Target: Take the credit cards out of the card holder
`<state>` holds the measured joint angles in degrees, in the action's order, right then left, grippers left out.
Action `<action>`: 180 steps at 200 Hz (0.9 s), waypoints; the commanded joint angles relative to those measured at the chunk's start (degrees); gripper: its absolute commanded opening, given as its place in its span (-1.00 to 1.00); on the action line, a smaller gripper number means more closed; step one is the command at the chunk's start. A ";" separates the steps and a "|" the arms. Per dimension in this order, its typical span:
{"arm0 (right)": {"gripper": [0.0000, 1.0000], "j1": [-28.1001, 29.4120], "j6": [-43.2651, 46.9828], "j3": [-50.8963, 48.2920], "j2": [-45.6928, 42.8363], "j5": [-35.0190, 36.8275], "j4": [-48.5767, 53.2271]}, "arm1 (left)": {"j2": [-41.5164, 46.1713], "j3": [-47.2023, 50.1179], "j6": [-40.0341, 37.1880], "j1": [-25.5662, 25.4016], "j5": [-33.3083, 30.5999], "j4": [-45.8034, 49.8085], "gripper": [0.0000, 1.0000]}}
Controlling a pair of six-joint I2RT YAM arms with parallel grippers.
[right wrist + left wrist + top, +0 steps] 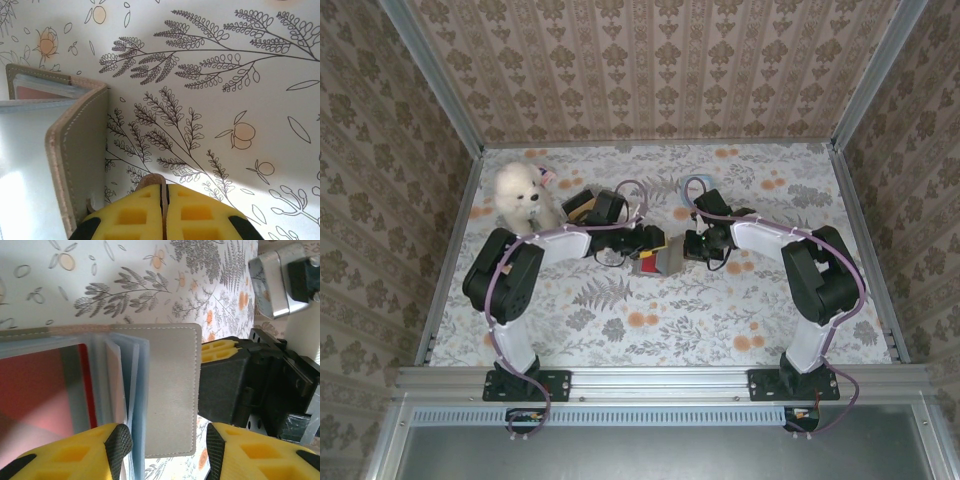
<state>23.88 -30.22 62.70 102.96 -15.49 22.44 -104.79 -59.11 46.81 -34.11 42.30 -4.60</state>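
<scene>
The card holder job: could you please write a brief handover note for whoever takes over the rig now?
Left gripper: open, fingers either side of the card holder's grey cover.
Right gripper: shut on that cover's brown tab.
The holder is open between the grippers, mid-table; the red card sits in its pocket.
Done: holder opened. Left: pull the cards out.

The top view is evenly bright, with faint, soft shadows under both arms on the table [650, 330]. In the left wrist view the tabletop washes out pale, and the left gripper [169, 436] is blurred close up. In the right wrist view glare whitens the inside of the card holder [82, 150]. The right gripper [162, 192] is out of focus.
</scene>
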 commanded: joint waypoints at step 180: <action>-0.80 -2.36 -0.32 0.17 0.48 -0.10 2.55 | -2.61 -2.88 1.55 -4.21 -1.88 -0.27 -0.03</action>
<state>21.96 -31.44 62.17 103.63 -15.49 22.52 -108.29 -59.92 49.50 -38.22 42.41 -7.99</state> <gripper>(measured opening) 0.099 0.487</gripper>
